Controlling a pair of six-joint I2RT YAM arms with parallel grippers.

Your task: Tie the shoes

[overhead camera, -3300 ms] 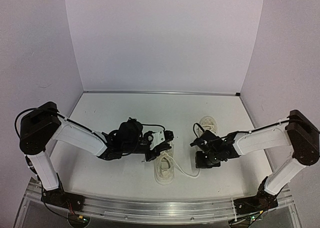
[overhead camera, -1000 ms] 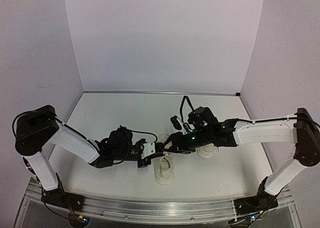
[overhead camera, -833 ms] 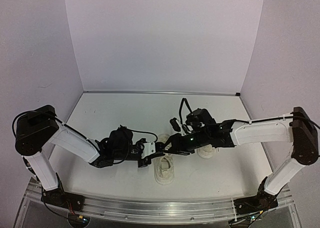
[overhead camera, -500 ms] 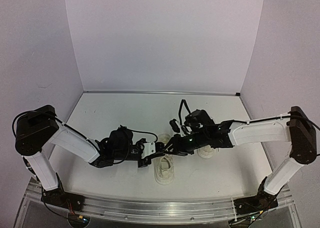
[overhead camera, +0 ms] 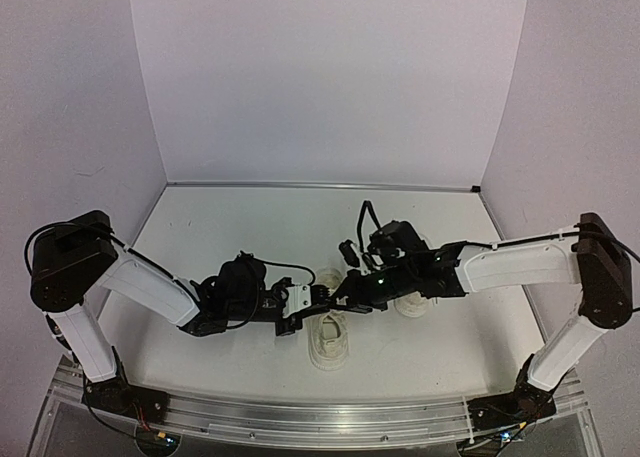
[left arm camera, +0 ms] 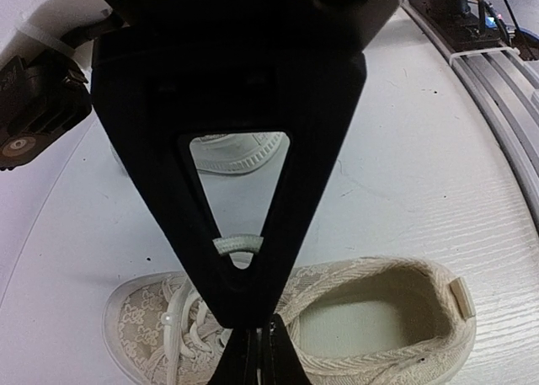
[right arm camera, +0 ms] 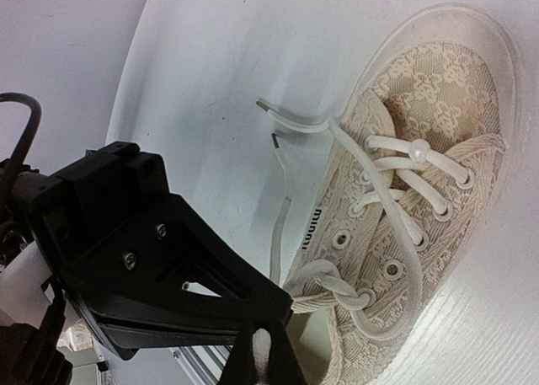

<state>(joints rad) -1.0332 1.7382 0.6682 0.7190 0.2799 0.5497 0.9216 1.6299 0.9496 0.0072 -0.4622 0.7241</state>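
Two closed grippers meet over the near sneaker (overhead camera: 328, 342). The left gripper (left arm camera: 251, 351) pinches a lace strand (left arm camera: 236, 243); the right gripper (right arm camera: 263, 355) clamps the same strand (right arm camera: 318, 277). The second sneaker (overhead camera: 412, 303) sits just right.

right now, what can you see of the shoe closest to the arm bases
The shoe is a cream low-top in lace-patterned fabric, with thin white laces, a pale insole and a small heel tab. It sits upright on the white table. The left tool is shut on one strand of the laces above it; the right tool is shut on the same one.
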